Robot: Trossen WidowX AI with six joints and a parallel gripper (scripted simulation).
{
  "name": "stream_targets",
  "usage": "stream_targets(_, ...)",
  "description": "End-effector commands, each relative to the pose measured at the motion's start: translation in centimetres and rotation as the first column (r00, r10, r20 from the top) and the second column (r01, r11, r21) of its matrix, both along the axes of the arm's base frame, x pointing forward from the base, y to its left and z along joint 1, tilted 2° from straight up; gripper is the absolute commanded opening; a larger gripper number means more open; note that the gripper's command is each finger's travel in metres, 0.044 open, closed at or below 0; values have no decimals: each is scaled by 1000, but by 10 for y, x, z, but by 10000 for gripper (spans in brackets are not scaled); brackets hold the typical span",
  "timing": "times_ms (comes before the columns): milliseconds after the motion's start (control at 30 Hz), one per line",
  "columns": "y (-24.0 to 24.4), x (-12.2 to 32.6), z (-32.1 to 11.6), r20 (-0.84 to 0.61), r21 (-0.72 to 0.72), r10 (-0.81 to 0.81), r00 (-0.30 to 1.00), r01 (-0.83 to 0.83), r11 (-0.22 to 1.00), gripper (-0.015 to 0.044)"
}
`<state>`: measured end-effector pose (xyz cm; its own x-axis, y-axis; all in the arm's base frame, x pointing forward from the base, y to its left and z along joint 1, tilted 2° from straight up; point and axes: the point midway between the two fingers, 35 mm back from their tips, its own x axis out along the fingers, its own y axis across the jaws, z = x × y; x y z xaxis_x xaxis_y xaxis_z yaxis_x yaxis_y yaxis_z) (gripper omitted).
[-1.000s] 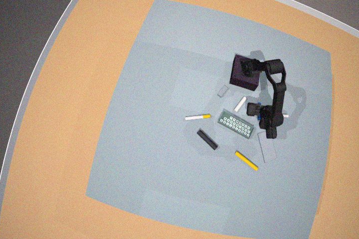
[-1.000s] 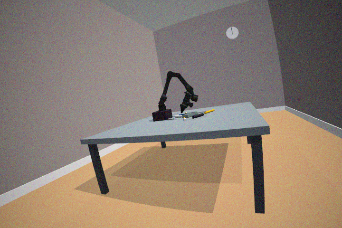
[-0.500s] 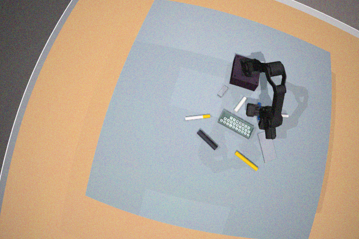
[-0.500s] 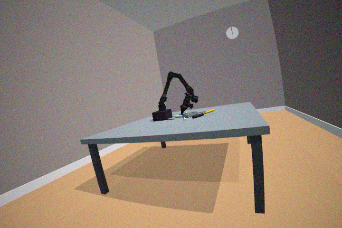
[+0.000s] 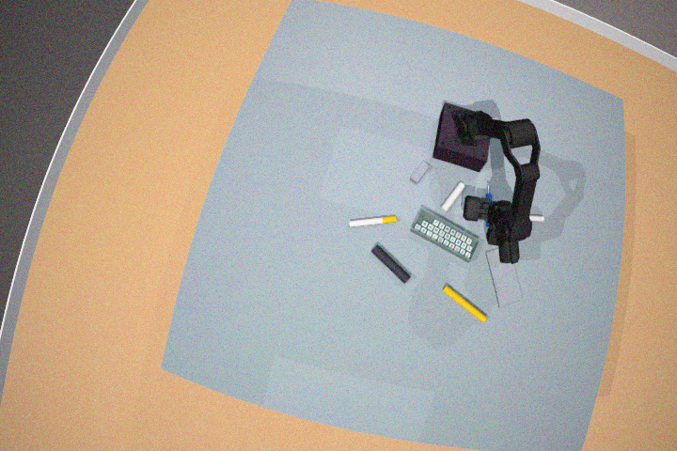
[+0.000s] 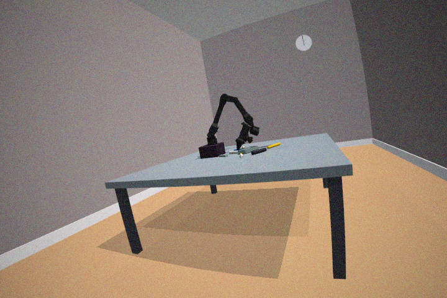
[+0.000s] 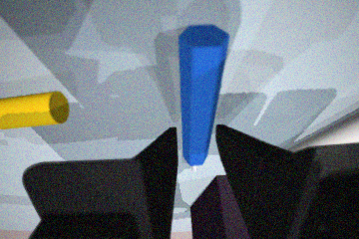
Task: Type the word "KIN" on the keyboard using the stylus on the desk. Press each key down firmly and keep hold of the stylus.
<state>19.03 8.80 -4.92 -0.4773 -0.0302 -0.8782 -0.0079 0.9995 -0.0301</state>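
Observation:
The blue stylus point(image 5: 488, 196) point(image 7: 202, 75) lies on the desk to the right of the keyboard, its thin pale tip towards the arm's base. My gripper point(image 5: 489, 210) point(image 6: 238, 148) point(image 7: 195, 132) is low over the desk, its fingertips on either side of the stylus. In the wrist view a narrow gap shows beside the stylus, so the fingers are open around it, not visibly clamped. The green-grey keyboard point(image 5: 446, 234) point(image 6: 249, 149) with pale keys lies beside the gripper. The arm hides part of the stylus in the top view.
A white cylinder point(image 5: 452, 195) lies between keyboard and the dark base box point(image 5: 459, 154). A white stick with a yellow end point(image 5: 371, 220) point(image 7: 30, 111), a dark bar point(image 5: 391, 263) and a yellow bar point(image 5: 464, 303) lie around the keyboard. A flat grey pad point(image 5: 504, 282) lies right of it.

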Motion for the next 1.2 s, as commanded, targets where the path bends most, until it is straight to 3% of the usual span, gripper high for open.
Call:
stream_targets(0,0,0,0,1,0,0,1000,0,1000,45)
stream_targets(133,0,0,0,1,0,0,1000,0,1000,0)
stream_targets(400,0,0,3,1,0,0,1000,0,1000,0)
stream_targets(867,1,-1,50,1,-1,1,1000,-1,1000,0)
stream_targets(1167,-12,15,44,127,149,-62,990,43,988,0)
